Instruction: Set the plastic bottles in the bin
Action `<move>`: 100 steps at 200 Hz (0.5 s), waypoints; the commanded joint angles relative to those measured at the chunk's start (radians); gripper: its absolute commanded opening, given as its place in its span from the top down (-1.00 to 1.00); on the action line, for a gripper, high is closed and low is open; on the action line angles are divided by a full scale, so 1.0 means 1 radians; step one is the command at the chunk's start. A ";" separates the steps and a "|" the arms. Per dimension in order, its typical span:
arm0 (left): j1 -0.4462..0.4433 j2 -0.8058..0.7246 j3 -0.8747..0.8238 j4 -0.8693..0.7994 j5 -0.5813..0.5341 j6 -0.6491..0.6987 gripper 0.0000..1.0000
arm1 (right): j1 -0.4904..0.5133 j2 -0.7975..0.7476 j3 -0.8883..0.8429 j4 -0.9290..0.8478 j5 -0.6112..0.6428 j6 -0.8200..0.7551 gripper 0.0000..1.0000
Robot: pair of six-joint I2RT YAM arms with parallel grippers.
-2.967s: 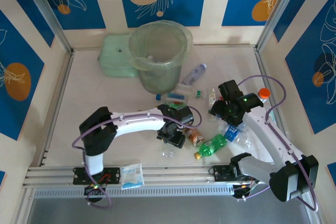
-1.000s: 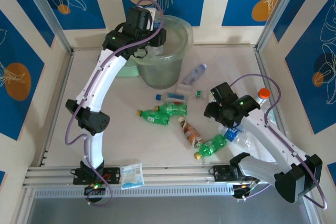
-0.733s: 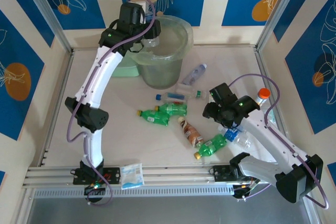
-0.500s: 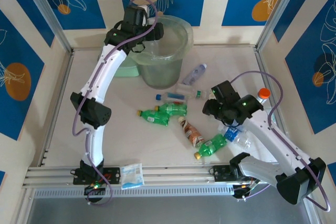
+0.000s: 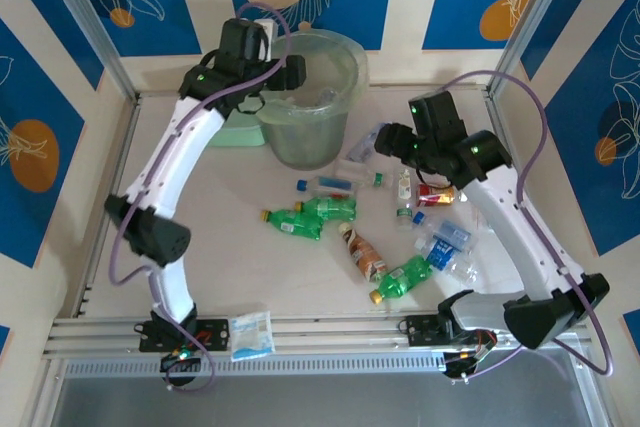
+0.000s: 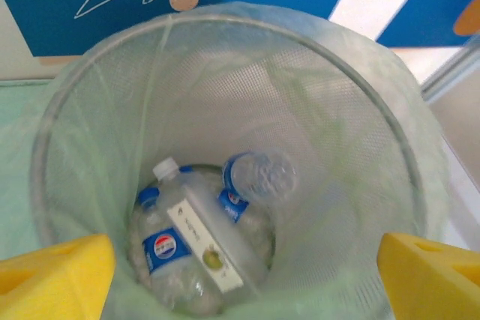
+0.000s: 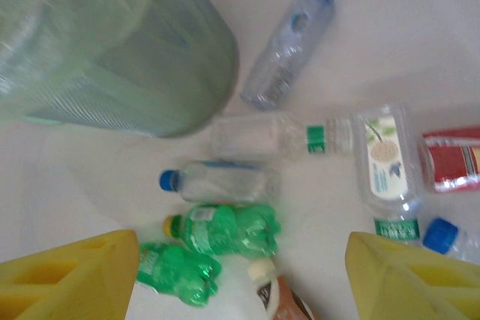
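- While the left gripper [image 6: 240, 290] hangs over the mouth of the bin [image 6: 345, 125], its yellow fingers [image 6: 52, 271] stand wide apart with nothing between them.
- The mint-green box [image 5: 225, 132] sits just beside the bin on its left, under the left arm.
- A flat packet [image 5: 252, 335] lies on the near rail, close to the left arm's base.
- The right gripper [image 7: 240, 279] hovers above the table to the right of the bin, jaws spread and holding nothing.
- A long clear bottle [image 7: 289, 43] lies near the bin's wall, between the bin and the right gripper.
- Below the right gripper, the loose plastic bottles [image 5: 325, 209] lie scattered on their sides: two crumpled green ones [image 7: 225, 230], a clear one with a blue cap [image 7: 217, 181], a clear one with a green band [image 7: 277, 136] and a brown-labelled one [image 5: 365, 252].
- A red-labelled bottle [image 7: 454, 159] lies touching a small white-labelled bottle [image 7: 386, 159].
- The bin is tall, round, translucent pale green with a mesh-textured wall, and a clear liner is folded over its rim.
- At its bottom rest several clear bottles [image 6: 202, 241], some with blue caps and blue round labels, one with a long white label.
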 commanded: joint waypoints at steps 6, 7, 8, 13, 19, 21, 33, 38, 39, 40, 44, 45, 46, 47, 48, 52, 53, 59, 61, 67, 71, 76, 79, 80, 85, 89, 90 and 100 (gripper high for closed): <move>-0.073 -0.243 -0.237 0.052 0.014 0.091 -0.81 | -0.039 0.047 0.085 -0.022 0.034 -0.048 -0.47; -0.076 -0.251 -0.249 0.054 0.014 0.093 -0.81 | -0.042 0.049 0.085 -0.023 0.036 -0.048 -0.47; -0.080 -0.260 -0.261 0.056 0.013 0.094 -0.81 | -0.045 0.050 0.085 -0.024 0.038 -0.048 -0.47; -0.097 -0.303 -0.318 0.064 0.014 0.103 -0.81 | -0.061 0.056 0.085 -0.034 0.046 -0.045 -0.46; -0.116 -0.354 -0.398 0.071 0.014 0.108 -0.82 | -0.077 0.058 0.077 -0.044 0.058 -0.039 -0.46; -0.122 -0.372 -0.424 0.073 0.014 0.109 -0.82 | -0.082 0.058 0.070 -0.047 0.061 -0.039 -0.46; -0.154 -0.466 -0.567 0.085 0.012 0.098 -0.82 | -0.111 0.047 0.025 -0.061 0.076 -0.029 -0.46; -0.167 -0.503 -0.620 0.085 0.012 0.090 -0.83 | -0.123 0.040 0.002 -0.066 0.080 -0.022 -0.46; -0.168 -0.510 -0.631 0.086 0.013 0.088 -0.83 | -0.125 0.037 -0.004 -0.067 0.080 -0.021 -0.46; -0.170 -0.516 -0.641 0.086 0.014 0.085 -0.83 | -0.127 0.036 -0.009 -0.067 0.080 -0.020 -0.46; -0.178 -0.543 -0.681 0.086 0.013 0.076 -0.83 | -0.138 0.027 -0.033 -0.067 0.078 -0.016 -0.46; -0.180 -0.549 -0.690 0.086 0.014 0.073 -0.83 | -0.140 0.025 -0.039 -0.067 0.077 -0.015 -0.46; -0.181 -0.555 -0.699 0.086 0.014 0.070 -0.83 | -0.142 0.024 -0.045 -0.067 0.077 -0.014 -0.46; -0.183 -0.562 -0.708 0.086 0.013 0.067 -0.83 | -0.144 0.022 -0.050 -0.068 0.077 -0.012 -0.46; -0.185 -0.567 -0.717 0.086 0.014 0.064 -0.83 | -0.147 0.020 -0.056 -0.068 0.077 -0.012 -0.46; -0.192 -0.590 -0.751 0.086 0.014 0.054 -0.82 | -0.156 0.011 -0.080 -0.069 0.076 -0.008 -0.47; -0.194 -0.596 -0.760 0.086 0.013 0.051 -0.82 | -0.158 0.010 -0.086 -0.069 0.075 -0.006 -0.47; -0.203 -0.627 -0.807 0.088 0.013 0.034 -0.82 | -0.169 -0.002 -0.122 -0.074 0.078 0.001 -0.48; -0.205 -0.636 -0.823 0.088 0.014 0.027 -0.82 | -0.173 -0.006 -0.133 -0.074 0.079 0.003 -0.49; -0.209 -0.661 -0.862 0.090 0.015 0.009 -0.82 | -0.182 -0.017 -0.168 -0.077 0.076 0.008 -0.50; -0.211 -0.676 -0.885 0.092 0.017 -0.005 -0.82 | -0.188 -0.025 -0.193 -0.075 0.072 0.011 -0.51; -0.212 -0.692 -0.912 0.097 0.021 -0.023 -0.81 | -0.191 -0.035 -0.226 -0.073 0.067 0.013 -0.52; -0.213 -0.698 -0.926 0.101 0.024 -0.031 -0.81 | -0.192 -0.041 -0.242 -0.070 0.063 0.015 -0.53; -0.213 -0.701 -0.930 0.102 0.025 -0.034 -0.81 | -0.192 -0.043 -0.249 -0.069 0.062 0.016 -0.53; -0.214 -0.712 -0.952 0.109 0.031 -0.047 -0.80 | -0.194 -0.049 -0.278 -0.062 0.051 0.016 -0.54; -0.214 -0.718 -0.968 0.113 0.034 -0.057 -0.80 | -0.193 -0.051 -0.302 -0.054 0.042 0.017 -0.54; -0.214 -0.720 -0.970 0.114 0.034 -0.059 -0.80 | -0.193 -0.051 -0.307 -0.053 0.039 0.017 -0.54; -0.214 -0.729 -1.006 0.126 0.036 -0.080 -0.79 | -0.187 -0.040 -0.353 -0.036 0.023 0.017 -0.52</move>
